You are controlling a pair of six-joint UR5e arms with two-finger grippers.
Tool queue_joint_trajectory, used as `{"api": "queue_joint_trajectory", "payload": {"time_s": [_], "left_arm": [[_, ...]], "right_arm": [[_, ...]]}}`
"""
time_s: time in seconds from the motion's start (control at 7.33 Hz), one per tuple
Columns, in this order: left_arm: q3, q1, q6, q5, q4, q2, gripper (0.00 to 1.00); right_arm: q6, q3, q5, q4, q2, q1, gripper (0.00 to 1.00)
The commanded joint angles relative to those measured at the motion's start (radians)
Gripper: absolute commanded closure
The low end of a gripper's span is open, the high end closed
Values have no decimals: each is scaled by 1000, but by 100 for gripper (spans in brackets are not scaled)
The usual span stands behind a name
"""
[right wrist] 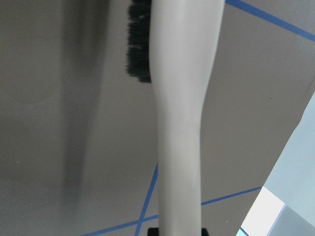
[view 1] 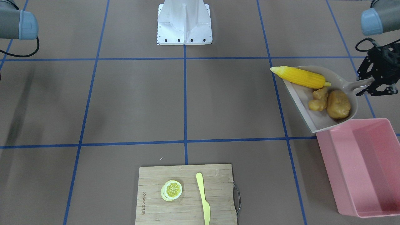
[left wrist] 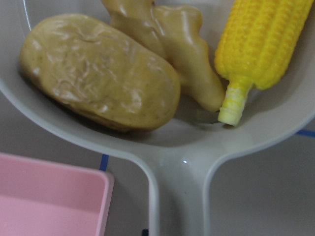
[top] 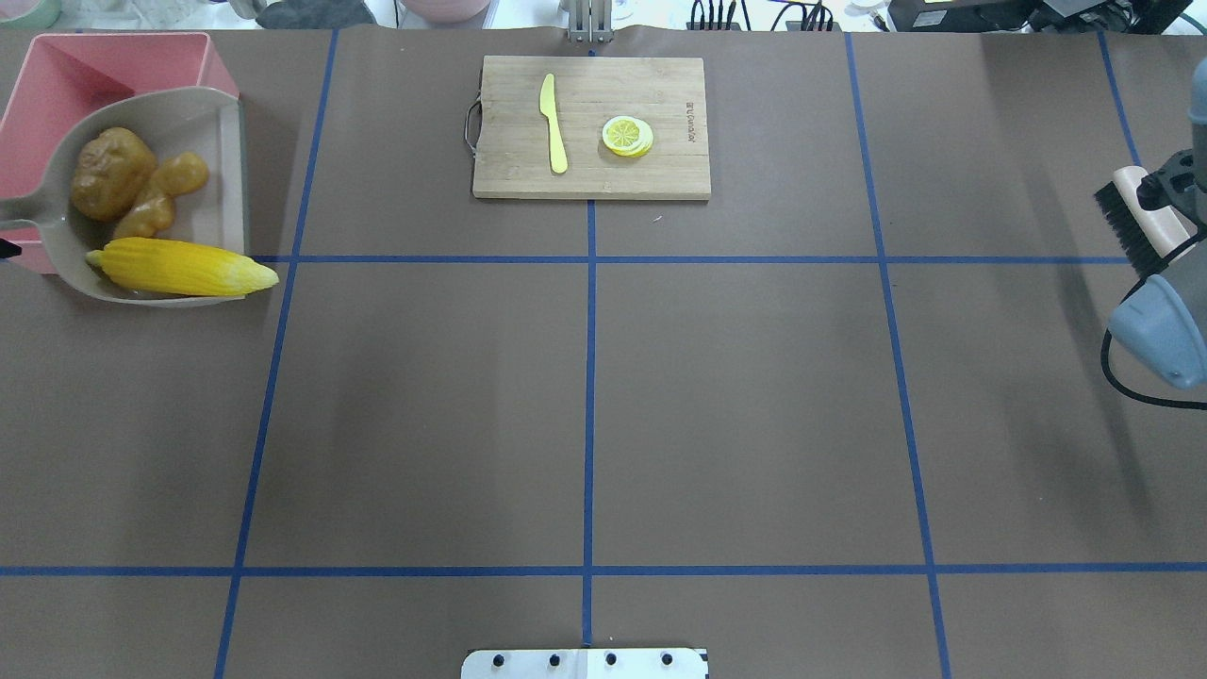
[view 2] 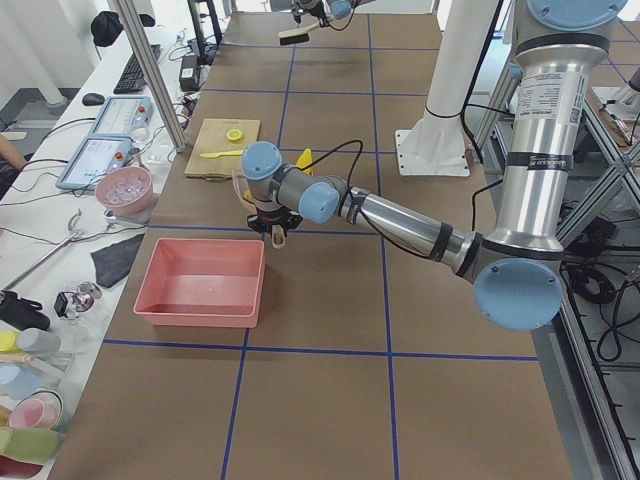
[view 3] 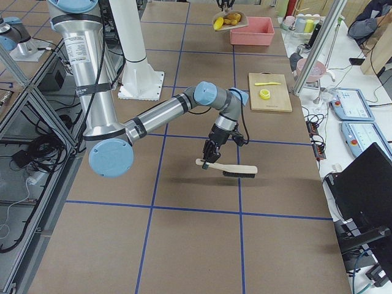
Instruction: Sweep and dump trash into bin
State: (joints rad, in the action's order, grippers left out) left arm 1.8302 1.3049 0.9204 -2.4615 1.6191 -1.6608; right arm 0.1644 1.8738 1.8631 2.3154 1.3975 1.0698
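Corn (view 1: 301, 77), ginger (view 1: 318, 100) and potato (view 1: 338, 103) are lying in your dustpan (view 1: 304, 114), frame right; left gripper (view 1: 370, 84) is clamping its handle (view 1: 362, 83), right gripper (view 3: 207, 163) clamping the brush (view 3: 236, 171).

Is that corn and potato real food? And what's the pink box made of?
Probably not real. The corn and potato look like glossy moulded plastic or rubber: shiny highlights, very even kernels. The pink box looks like smooth matte plastic, with rounded corners.
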Motion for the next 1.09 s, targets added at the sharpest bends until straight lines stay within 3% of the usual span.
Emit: {"api": "queue_joint_trajectory", "payload": {"time_s": [0.0, 0.41, 0.95], "left_arm": [[-63, 92, 113, -48, -39, -4, 100], [-236, 174, 259, -74, -41, -69, 100], [-458, 252, 428, -86, -163, -221, 100]], "right_arm": [[44, 24, 40, -28, 40, -4, 100], [60, 140, 54, -137, 231, -10, 100], [133, 136, 56, -361, 383, -34, 100]]}}
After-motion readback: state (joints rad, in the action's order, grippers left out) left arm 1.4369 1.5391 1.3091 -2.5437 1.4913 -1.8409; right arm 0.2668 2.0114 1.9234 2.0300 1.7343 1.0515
